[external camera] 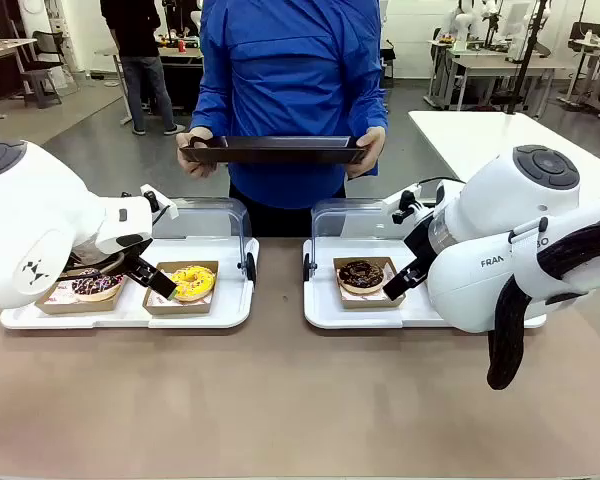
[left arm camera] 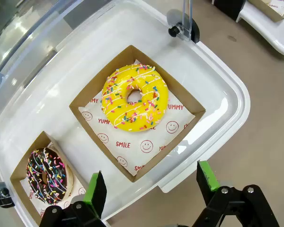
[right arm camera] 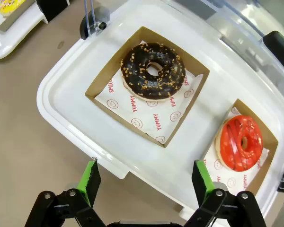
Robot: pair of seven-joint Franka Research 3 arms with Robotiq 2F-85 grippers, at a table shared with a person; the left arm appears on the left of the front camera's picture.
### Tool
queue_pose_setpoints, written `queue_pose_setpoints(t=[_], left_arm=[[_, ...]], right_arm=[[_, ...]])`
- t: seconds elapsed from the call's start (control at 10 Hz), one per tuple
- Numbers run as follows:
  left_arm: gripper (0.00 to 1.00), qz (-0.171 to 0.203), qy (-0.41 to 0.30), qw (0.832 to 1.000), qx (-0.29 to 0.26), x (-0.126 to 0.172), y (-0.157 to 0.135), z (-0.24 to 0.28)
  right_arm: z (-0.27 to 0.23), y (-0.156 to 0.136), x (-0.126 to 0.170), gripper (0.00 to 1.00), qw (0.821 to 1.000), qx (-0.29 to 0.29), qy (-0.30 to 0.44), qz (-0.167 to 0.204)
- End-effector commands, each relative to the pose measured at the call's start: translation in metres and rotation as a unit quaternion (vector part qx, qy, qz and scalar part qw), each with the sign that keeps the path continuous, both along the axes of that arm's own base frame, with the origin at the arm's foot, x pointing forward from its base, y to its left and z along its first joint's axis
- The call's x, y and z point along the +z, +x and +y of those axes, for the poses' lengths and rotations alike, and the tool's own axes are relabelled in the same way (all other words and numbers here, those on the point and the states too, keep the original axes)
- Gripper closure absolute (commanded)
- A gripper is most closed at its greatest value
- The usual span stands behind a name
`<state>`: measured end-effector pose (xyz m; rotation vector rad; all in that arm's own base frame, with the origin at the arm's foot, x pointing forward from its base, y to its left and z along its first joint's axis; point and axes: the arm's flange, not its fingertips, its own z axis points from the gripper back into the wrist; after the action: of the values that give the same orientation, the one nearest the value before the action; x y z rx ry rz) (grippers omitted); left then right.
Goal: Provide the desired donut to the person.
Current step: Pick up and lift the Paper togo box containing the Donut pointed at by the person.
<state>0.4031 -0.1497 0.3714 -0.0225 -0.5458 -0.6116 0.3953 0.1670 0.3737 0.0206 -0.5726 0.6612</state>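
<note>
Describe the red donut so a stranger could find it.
On the brown table, take the white tray on the robot's right. Two donuts sit there in open cardboard boxes. The red donut has glossy striped icing; the chocolate donut beside it carries nut crumbs.

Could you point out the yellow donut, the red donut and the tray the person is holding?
yellow donut (left arm camera: 114, 101): left wrist view, on the icing beside its hole.
red donut (right arm camera: 231, 142): right wrist view, on the glaze beside its hole.
tray (external camera: 275, 150): front view, middle of its front wall.
</note>
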Motion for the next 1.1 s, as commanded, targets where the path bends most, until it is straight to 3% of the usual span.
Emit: queue_pose_setpoints(t=[0.0, 1.0], left_arm=[[0.00, 0.000, 0.000, 1.000, 0.000, 0.0000, 0.0000, 0.0000], [0.00, 0.000, 0.000, 1.000, 0.000, 0.0000, 0.0000, 0.0000]], right_arm=[[0.0000, 0.0000, 0.0000, 0.00, 1.000, 0.000, 0.000, 0.000], [0.0000, 0.0000, 0.0000, 0.00, 1.000, 0.000, 0.000, 0.000]])
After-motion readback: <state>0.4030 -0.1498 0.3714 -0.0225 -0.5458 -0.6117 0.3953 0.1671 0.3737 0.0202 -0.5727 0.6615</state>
